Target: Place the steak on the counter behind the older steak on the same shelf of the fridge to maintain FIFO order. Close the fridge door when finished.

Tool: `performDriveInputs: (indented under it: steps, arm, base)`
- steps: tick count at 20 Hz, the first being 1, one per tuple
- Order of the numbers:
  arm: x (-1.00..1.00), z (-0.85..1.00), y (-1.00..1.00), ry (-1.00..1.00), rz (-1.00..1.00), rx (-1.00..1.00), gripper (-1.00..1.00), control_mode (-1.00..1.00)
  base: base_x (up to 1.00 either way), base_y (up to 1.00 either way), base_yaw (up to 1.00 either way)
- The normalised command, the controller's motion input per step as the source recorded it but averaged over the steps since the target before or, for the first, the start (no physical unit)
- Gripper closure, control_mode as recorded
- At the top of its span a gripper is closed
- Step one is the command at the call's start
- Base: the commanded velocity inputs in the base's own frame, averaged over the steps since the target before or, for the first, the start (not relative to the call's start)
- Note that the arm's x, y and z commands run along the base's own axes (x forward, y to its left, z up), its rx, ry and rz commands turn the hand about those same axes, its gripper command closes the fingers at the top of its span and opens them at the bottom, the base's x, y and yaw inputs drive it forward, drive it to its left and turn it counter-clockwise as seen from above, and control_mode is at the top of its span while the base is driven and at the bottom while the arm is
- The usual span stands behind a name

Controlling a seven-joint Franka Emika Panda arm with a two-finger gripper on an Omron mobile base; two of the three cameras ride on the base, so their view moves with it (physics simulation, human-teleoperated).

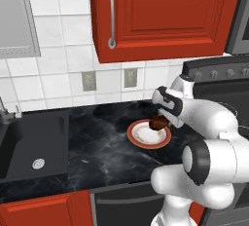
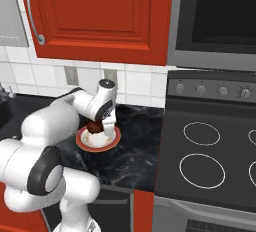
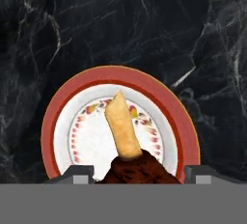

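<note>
The gripper (image 1: pixel 160 122) is hanging just above a red-rimmed plate (image 1: pixel 141 141) and is closing its two fingers on the steak (image 1: pixel 158 122), a dark brown glossy lump that is sitting between the finger tips; in the hand view the steak (image 3: pixel 140 171) is filling the gap between the two dark tips at the bottom edge, so the jaws are standing only as far apart as the meat is wide. Whether the steak is lifted clear of the plate or is still touching it cannot be told. Over the plate (image 3: pixel 62 121), in the hand view, the steak's pale tan, elongated bone is sticking out from the meat across the white patterned centre. The plate is resting on the counter (image 1: pixel 97 142), the black veined worktop. Seen from the right base view, the gripper (image 2: pixel 98 126) is pointing downward over the plate (image 2: pixel 112 142), with the stove (image 2: pixel 210 151) adjoining the counter (image 2: pixel 135 156) on the right. In the left base view a sink (image 1: pixel 29 147) is lying well apart to the left, and a red wall cabinet (image 1: pixel 165 10) is hanging above the tiled wall
</note>
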Motion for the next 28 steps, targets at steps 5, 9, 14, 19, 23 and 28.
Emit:
performDriveInputs:
  steps: [5,9,14,19,23,28]
  arm:
    - [-0.56,0.82,-0.03,-0.01,-0.09,0.0,1.0,-1.0]
    - [-0.9,0.35,-0.02,-0.12,-0.09,0.0,1.0,-1.0]
    - [-0.88,0.34,-0.01,-0.18,-0.06,0.0,1.0,-1.0]
    - [-0.47,0.12,0.0,-0.09,-0.02,0.0,1.0,-1.0]
    - [-0.1,0.0,0.06,0.0,-0.01,0.0,1.0,-1.0]
    - [0.0,0.0,0.01,-0.03,0.0,0.0,1.0,-1.0]
  base:
    - [0.0,0.0,0.0]
    - [0.0,0.0,0.0]
    - [0.0,0.0,0.0]
    - [0.0,0.0,0.0]
    - [0.0,0.0,0.0]
    - [0.0,0.0,0.0]
